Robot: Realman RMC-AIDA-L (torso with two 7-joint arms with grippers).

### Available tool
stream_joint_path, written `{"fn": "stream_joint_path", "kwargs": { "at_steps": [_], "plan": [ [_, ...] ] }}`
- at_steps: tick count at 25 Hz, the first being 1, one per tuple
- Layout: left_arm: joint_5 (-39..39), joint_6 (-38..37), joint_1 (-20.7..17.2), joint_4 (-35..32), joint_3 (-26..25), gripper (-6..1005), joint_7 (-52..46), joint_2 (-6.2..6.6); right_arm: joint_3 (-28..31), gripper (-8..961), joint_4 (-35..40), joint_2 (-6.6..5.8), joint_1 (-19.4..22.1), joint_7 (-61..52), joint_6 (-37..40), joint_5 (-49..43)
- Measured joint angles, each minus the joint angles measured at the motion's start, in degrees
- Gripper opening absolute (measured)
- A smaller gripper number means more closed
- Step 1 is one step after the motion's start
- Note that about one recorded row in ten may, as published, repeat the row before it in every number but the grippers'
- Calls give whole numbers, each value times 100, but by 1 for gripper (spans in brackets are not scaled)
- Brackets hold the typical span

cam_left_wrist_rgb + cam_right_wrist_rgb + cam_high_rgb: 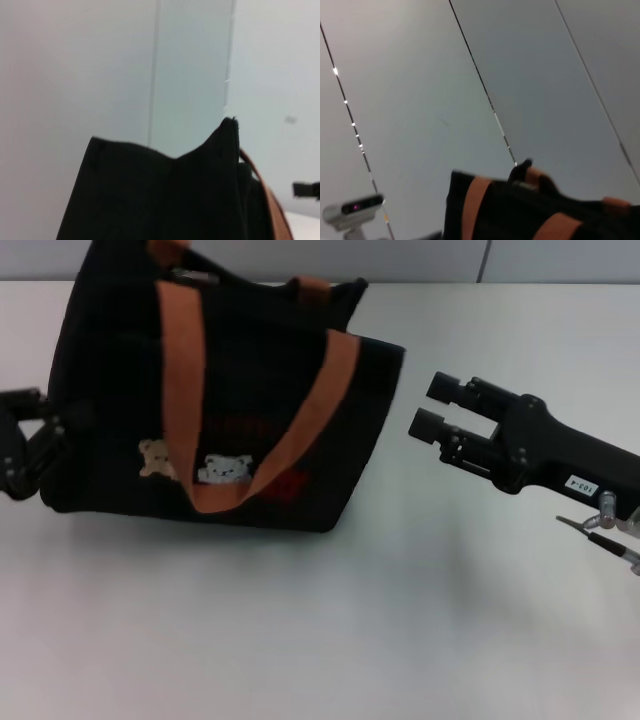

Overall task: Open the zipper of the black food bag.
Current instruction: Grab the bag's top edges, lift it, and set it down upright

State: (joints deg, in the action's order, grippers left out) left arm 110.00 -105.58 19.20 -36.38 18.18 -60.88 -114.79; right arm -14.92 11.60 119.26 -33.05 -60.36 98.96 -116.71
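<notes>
Standing left of right claw (pixel 428 406), apart: black food bag (pixel 250 430) | claw spread open, empty

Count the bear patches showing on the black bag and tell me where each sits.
2. A tan bear patch sits low on the front of the boxy black fabric food bag, just left of the orange-brown strap; a white bear patch sits inside the strap's loop. Other sides are hidden.

A: Head camera looks forward and down on the black food bag (pixel 215 400) from above the surface (pixel 330 630).
B: Left wrist camera sits close against the bag's side, facing the wall. Right wrist camera looks at the bag's top from farther off. All views share the bag.
</notes>
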Motion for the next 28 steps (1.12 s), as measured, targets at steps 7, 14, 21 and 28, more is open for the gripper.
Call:
{"fn": "stream_joint_path", "kwargs": {
  "at_steps": [7,14,21,28],
  "plan": [
    [-144,-437,510,-92,22,87,-94,-40,-536,685,-14,0,-160,-291,-253,-1],
    [-192,-471,1047,-112,334,83,-228,-282,-1280,686,-598,36,-700,-428,-1056,-1],
    [-193,-589,1275,-72,365,80,-231,-347,-1421,686,-1157,59,-1141,-337,-1676,6],
    [-271,-877,1389,-118,535,77,-383,-350,-1427,685,-1351,62,-1325,-323,-1708,-3]
  ]
}}
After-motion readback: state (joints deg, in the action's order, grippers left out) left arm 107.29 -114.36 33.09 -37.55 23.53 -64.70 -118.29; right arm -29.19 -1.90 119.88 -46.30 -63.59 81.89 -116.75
